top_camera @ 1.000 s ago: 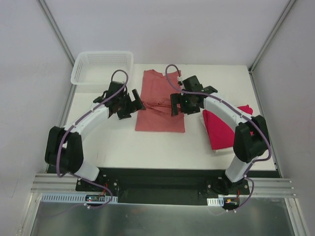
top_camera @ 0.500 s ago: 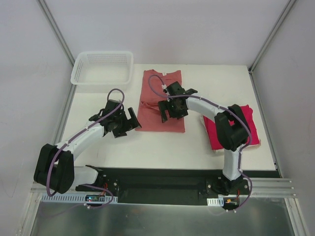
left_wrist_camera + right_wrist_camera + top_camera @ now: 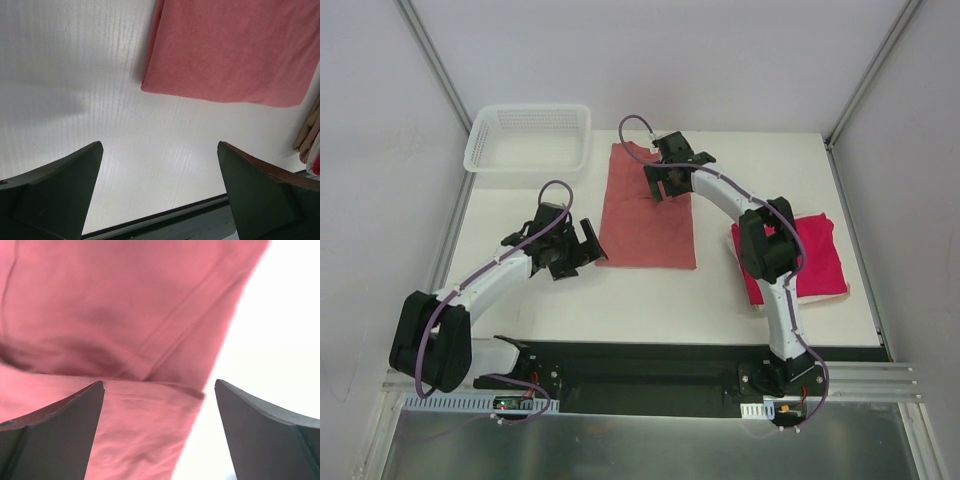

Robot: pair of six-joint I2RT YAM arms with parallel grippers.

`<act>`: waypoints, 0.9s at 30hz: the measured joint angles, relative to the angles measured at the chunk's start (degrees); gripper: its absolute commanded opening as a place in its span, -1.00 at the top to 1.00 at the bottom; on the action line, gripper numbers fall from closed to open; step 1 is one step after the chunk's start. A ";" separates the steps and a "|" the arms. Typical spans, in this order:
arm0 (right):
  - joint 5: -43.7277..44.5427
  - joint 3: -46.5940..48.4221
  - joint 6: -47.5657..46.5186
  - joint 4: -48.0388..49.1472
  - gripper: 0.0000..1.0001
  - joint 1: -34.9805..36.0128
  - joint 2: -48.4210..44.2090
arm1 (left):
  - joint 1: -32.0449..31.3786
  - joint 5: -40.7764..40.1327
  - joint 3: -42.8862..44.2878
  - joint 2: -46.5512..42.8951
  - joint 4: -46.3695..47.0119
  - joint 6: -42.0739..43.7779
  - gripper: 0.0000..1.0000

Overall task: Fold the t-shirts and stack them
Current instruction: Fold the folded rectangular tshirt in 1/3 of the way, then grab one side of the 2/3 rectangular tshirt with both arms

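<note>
Table: pink tee, crimson tee, basket

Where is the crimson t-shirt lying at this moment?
In the top view, the crimson t-shirt lies folded at the right side of the table, right of the salmon-pink t-shirt.

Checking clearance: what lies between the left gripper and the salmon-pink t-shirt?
Only bare white table, shown in the left wrist view, separates the left gripper from the salmon-pink t-shirt.

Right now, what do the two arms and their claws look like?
The left arm and right arm have white links with bulky black joints. A thin purple cable loops along each. The left claw and right claw are dark, with two broad, wedge-shaped fingers.
</note>
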 measured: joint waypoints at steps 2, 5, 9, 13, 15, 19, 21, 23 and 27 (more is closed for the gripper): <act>1.73 0.28 -0.76 0.39 -0.93 -0.33 -0.39 | 0.00 0.00 0.02 0.28 0.00 -0.02 -0.99; 3.65 -4.37 -0.42 2.58 -0.93 -0.35 -3.96 | 0.00 0.00 0.02 1.11 0.11 -0.17 -0.99; 5.64 -22.08 2.71 5.05 -0.93 0.35 -18.16 | 0.00 -0.07 0.02 3.67 0.46 -0.44 -0.93; 10.78 -38.12 6.91 7.52 -0.93 3.23 -38.16 | 0.00 -1.62 0.94 7.41 0.85 -1.18 -0.64; 11.47 -43.39 9.53 8.17 -0.93 5.03 -47.52 | 0.00 -2.16 2.75 10.36 0.98 -1.75 -0.50; 9.09 -48.87 14.10 9.05 -0.94 5.18 -57.35 | 0.02 -2.89 5.55 15.08 1.84 -2.56 -0.03; 6.86 -51.89 15.69 10.03 -0.97 4.85 -58.66 | 0.02 -2.84 6.32 17.09 2.27 -3.15 0.14; 4.63 -54.97 16.94 9.97 -0.98 4.85 -58.58 | 0.02 -2.58 6.73 18.58 2.60 -3.43 0.24; 1.77 -58.58 18.93 8.66 -0.93 4.90 -58.23 | 0.02 -1.53 7.17 19.82 3.54 -3.87 0.59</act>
